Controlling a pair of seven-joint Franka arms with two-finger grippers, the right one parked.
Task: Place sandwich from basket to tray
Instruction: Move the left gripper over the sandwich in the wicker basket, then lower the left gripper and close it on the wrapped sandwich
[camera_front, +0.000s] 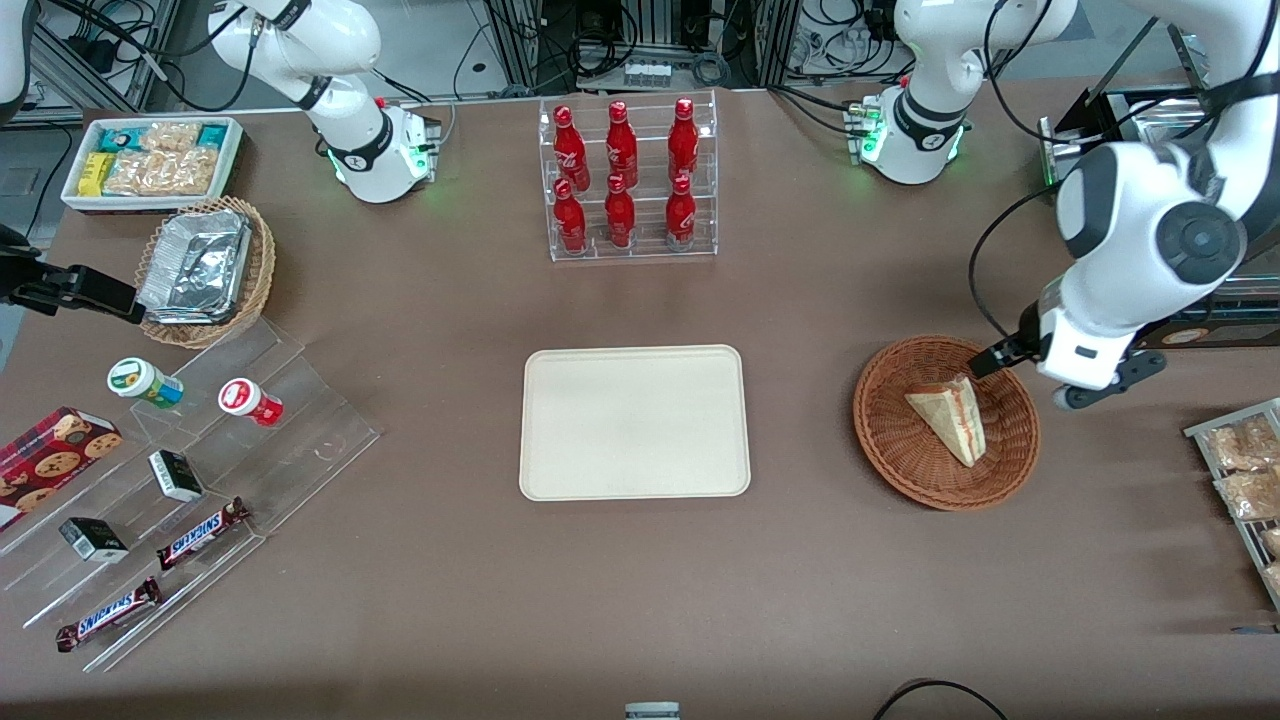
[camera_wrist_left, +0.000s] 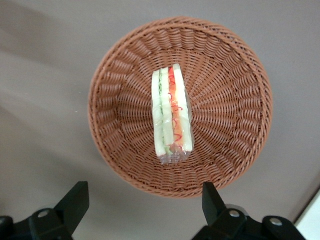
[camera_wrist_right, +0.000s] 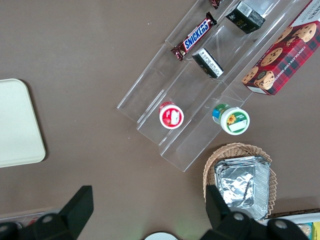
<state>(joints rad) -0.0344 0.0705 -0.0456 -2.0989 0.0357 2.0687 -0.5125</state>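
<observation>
Item: we are hovering our gripper (camera_wrist_left: 142, 207) above the basket's (camera_front: 890, 455) rim, fingers spread wide and grasping nothing, lining up on the sandwich (camera_front: 952, 418), we judge. One sandwich is lying in the basket's middle, filling edge upward, offering its flat sides for pinching. One tray (camera_front: 560, 470) is waiting bare mid-table. Six bottles (camera_front: 621, 180) are standing racked toward the table's back edge.

"SNICKERS" on chocolate bars (camera_front: 202, 533) (also "CHOCOLATE CHIP COOKIES" box (camera_wrist_right: 282, 52)).
</observation>
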